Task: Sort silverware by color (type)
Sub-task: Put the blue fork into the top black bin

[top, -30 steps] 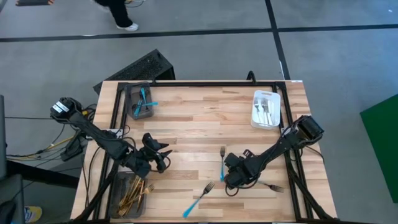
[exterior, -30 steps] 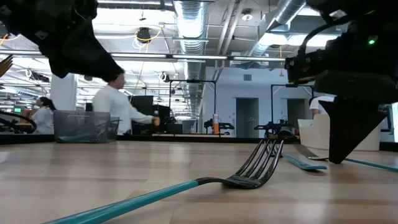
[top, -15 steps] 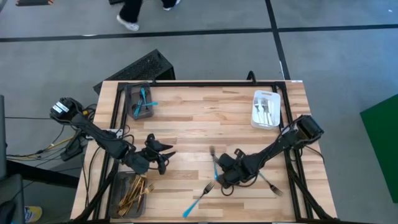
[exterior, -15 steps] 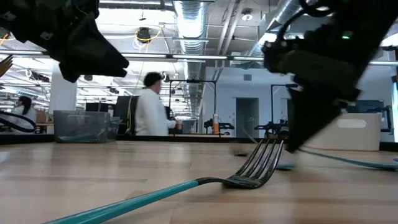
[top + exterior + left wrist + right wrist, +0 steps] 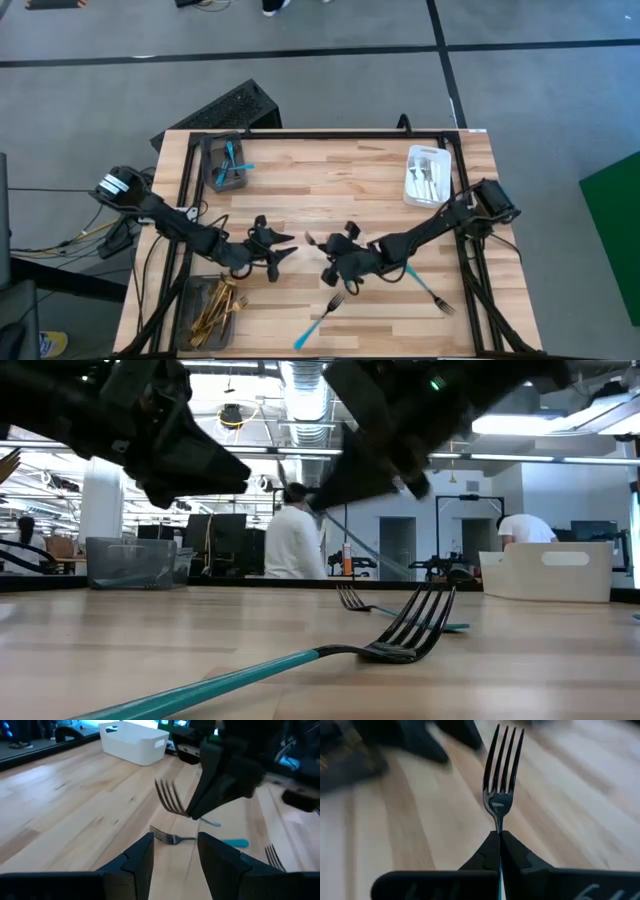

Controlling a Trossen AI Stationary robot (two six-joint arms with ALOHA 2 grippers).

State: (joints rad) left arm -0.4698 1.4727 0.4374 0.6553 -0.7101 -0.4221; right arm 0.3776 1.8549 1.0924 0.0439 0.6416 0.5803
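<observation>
My right gripper (image 5: 328, 247) hovers over the table's middle, shut on a fork (image 5: 502, 760) whose silver tines stick out past its fingertips toward my left gripper (image 5: 278, 245). That gripper stands open just left of it, with nothing between its fingers (image 5: 145, 857). A turquoise-handled fork (image 5: 320, 320) lies flat near the front edge. Another (image 5: 428, 288) lies at the right. The grey tray (image 5: 228, 160) at the far left holds turquoise-handled pieces, the white tray (image 5: 428, 178) silver ones, and the front-left tray (image 5: 212, 308) gold ones. My right gripper pinches the fork's narrow neck (image 5: 497, 826), just below the tines, between its two fingertips. The fingers come from the table's right, slanting down, and lie across the fork. The fork is lifted clear of the table, tines (image 5: 170, 797) forward; its handle shows below the gripper.
The tabletop has a black frame rail (image 5: 300, 133) along its far edge and sides. People stand in the room beyond the table (image 5: 292, 540). Bare wood lies between the grey and white trays (image 5: 330, 180).
My right gripper has shut on a turquoise-handled fork lying right of centre, lifted it clear and carried it toward the table's left, tipping from pointing down to slanting. My left gripper has moved toward the table's middle, staying open. The fork at the right has swung to a diagonal.
</observation>
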